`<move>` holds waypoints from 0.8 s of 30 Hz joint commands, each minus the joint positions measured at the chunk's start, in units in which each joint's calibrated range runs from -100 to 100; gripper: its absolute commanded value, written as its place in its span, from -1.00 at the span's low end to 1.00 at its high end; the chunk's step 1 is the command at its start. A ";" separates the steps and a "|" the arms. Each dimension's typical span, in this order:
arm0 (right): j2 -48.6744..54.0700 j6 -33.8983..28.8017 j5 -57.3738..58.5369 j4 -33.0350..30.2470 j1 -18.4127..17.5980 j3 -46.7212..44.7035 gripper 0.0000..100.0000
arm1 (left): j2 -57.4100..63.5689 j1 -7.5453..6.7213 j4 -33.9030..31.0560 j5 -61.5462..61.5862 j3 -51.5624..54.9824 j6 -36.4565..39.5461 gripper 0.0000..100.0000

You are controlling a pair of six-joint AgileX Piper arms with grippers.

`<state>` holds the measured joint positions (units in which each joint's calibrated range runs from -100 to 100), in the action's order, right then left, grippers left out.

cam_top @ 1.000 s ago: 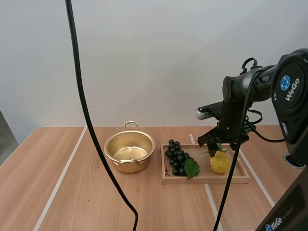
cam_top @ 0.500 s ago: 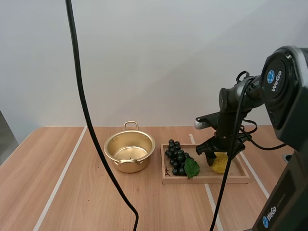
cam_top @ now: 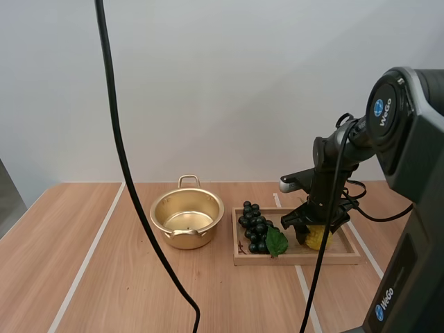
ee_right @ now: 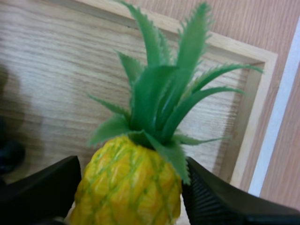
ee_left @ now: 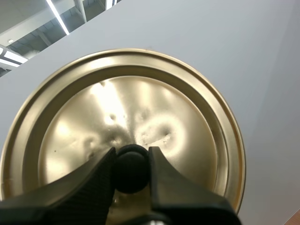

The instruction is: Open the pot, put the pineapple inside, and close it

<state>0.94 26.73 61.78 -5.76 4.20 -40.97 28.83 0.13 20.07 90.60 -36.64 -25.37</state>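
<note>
Your right gripper (cam_top: 311,230) has come down in the last second. A second ago it hung just above the pineapple (ee_right: 129,187); now it sits low over the right half of the tray (cam_top: 298,258), right of centre in the lower half of the high view, and hides most of the fruit. Its spread looks unchanged over that second. In the right wrist view, its fingers (ee_right: 42,192) stand apart, one close against each side of the yellow body, with the green crown lying clear between them. The jaws are still spread and I judge they are not yet squeezing. The pineapple lies on its side on the tray floor near the far right corner, well apart from the grapes (cam_top: 254,227) at the tray's left end.

Nothing else has moved. The pot (cam_top: 187,220) sits open and empty on the table (cam_top: 104,277), just left of the tray, at lower centre-left of the high view. Your left gripper (ee_left: 132,159) is clamped on the black knob (ee_left: 131,174) of the lid (ee_left: 140,108) and holds it up in the air.

So opening is done and the descent is over. You are at the point of closing on the body below the leaves, and you would do well to check that the pinch falls on the widest part, since the rounded sides could slip.
</note>
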 commanded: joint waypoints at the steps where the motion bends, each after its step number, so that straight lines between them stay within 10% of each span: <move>1: -0.62 -0.24 -1.02 -0.88 0.23 -0.43 1.00 | -0.04 0.06 1.14 -0.67 -0.39 -0.13 -1.00; 13: -1.67 -0.24 -5.06 -2.28 0.23 -1.66 1.00 | -0.04 0.06 1.14 -0.67 -0.39 -0.13 -1.00; 16: -1.67 -0.65 -5.06 -2.28 0.23 -1.66 0.33 | -0.04 0.06 1.14 -0.67 -0.39 -0.13 -1.00; 19: -1.67 -0.64 -5.06 -2.90 0.23 -1.66 -0.86 | -0.04 0.06 1.14 -0.67 -0.39 -0.13 -1.00; 24: -1.53 -0.64 -5.69 -2.93 0.23 -1.07 -1.00 | -0.04 0.06 1.14 -0.67 -0.39 -0.13 -1.00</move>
<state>-0.47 26.25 56.63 -7.64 4.20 -41.83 28.83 0.13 20.18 90.60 -36.64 -25.67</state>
